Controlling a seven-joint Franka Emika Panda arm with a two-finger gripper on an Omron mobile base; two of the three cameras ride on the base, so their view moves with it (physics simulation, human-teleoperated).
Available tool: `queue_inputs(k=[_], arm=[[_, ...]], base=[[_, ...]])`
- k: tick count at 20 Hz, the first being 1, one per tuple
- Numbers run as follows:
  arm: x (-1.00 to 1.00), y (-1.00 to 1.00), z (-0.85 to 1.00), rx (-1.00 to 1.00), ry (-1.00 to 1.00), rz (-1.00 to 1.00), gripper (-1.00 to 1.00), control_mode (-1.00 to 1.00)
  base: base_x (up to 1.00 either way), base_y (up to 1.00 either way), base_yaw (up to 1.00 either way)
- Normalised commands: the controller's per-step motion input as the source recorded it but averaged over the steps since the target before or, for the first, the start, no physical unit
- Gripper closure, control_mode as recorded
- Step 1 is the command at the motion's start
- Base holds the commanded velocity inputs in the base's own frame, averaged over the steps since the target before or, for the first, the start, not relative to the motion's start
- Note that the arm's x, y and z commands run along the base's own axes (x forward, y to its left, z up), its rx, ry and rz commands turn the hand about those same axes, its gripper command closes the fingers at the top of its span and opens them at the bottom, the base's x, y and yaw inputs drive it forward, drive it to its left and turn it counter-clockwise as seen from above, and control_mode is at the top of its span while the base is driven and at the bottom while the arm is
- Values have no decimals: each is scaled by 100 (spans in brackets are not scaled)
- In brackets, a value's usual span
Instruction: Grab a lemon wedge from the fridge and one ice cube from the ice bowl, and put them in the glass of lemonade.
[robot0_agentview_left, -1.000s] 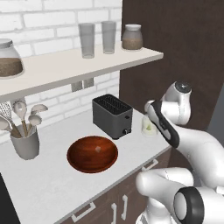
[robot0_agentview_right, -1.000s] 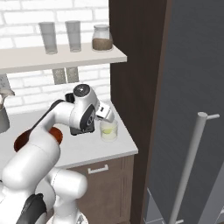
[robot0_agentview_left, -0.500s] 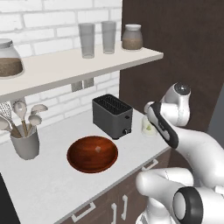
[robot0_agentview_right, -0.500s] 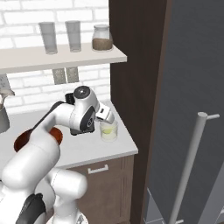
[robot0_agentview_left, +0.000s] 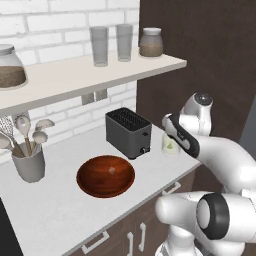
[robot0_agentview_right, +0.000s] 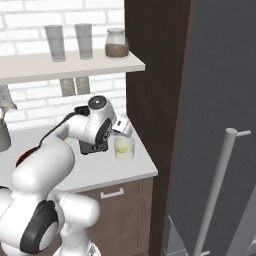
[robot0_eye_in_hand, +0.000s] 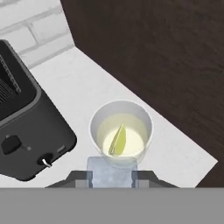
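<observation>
The glass of lemonade (robot0_eye_in_hand: 121, 131) stands on the white counter near the dark cabinet wall, with the lemon wedge (robot0_eye_in_hand: 116, 139) floating in its pale liquid. My gripper (robot0_eye_in_hand: 110, 177) hovers just above the glass's near rim, shut on a clear ice cube (robot0_eye_in_hand: 110, 172) held between the fingertips. From the right base view the gripper (robot0_agentview_right: 123, 129) hangs over the glass (robot0_agentview_right: 124, 148). The ice bowl (robot0_agentview_left: 105, 175), reddish-brown and wide, sits left of the toaster with a small pale bit inside. The fridge (robot0_agentview_right: 220, 100) shows as a grey door on the right.
A black toaster (robot0_agentview_left: 128, 132) stands close to the left of the glass (robot0_agentview_left: 169, 145). A grey utensil holder (robot0_agentview_left: 29, 162) sits at the far left. The shelf (robot0_agentview_left: 90, 72) above carries two tall glasses and jars. The fridge handle (robot0_agentview_right: 215, 190) runs down the lower right.
The hand has crept slightly to the right over the glass, still shut on the ice cube. Nothing else has moved.
</observation>
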Motion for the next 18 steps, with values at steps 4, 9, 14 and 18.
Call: queue_inputs(k=[4, 9, 14, 18], arm=[[32, -11, 0, 0, 2, -8, 100, -100], [29, 0, -3, 0, 0, -25, 100, -100], [2, 0, -11, 0, 0, -15, 100, -100], [0, 0, -48, 0, 2, -9, 100, -100]], base=[[0, 0, 0], [0, 0, 0], [0, 0, 0], [0, 0, 0]])
